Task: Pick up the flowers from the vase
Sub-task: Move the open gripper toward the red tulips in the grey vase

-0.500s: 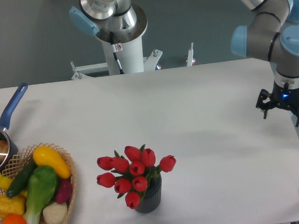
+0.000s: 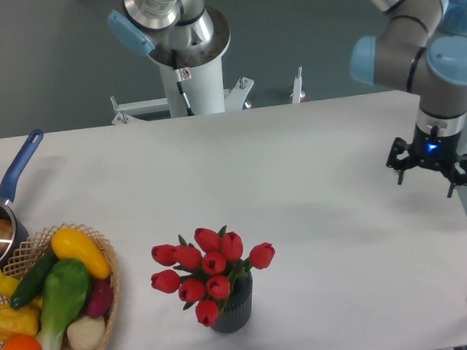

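gripper (image 2: 427, 171) shifted left — flowers (image 2: 210, 271) unmoved in vase (image 2: 236, 307).

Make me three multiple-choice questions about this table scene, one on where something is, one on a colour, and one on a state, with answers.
1. Where is the basket?
A. front left corner
B. back right
C. under the hand

2. What colour are the flowers?
A. yellow
B. red
C. white

3. What is the hand holding?
A. the flowers
B. the pan
C. nothing

Answers:
1 A, it sits at the front left by the pan.
2 B, every bud is red.
3 C, the hand hangs open over the right edge of the table, far from the vase where the flowers stand.
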{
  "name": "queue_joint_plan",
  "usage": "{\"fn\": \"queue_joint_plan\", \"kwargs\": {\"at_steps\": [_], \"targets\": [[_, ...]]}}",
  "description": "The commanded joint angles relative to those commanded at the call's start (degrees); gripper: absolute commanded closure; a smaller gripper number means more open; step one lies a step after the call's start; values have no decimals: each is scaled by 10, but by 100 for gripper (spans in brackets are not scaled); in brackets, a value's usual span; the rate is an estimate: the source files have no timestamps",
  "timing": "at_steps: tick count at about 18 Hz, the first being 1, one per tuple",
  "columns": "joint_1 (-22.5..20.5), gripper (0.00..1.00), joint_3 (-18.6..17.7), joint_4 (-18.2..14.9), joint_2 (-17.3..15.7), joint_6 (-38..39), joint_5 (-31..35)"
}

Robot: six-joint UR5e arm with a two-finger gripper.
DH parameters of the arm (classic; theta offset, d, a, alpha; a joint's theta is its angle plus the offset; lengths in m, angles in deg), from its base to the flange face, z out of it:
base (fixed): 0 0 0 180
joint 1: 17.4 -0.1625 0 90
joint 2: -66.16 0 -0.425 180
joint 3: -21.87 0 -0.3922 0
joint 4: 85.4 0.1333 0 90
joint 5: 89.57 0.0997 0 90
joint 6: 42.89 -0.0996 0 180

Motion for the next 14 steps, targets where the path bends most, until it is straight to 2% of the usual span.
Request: {"fn": "queue_joint_plan", "kwargs": {"at_steps": [2,4,12,14], "targets": [[3,0,-39,-3,-44,-2,-4],[25,0,-70,-4,-71,0,-7],[112,0,-88,-5,-107,29,-27],[125,0,-89,-5,-107,35,-72]]}}
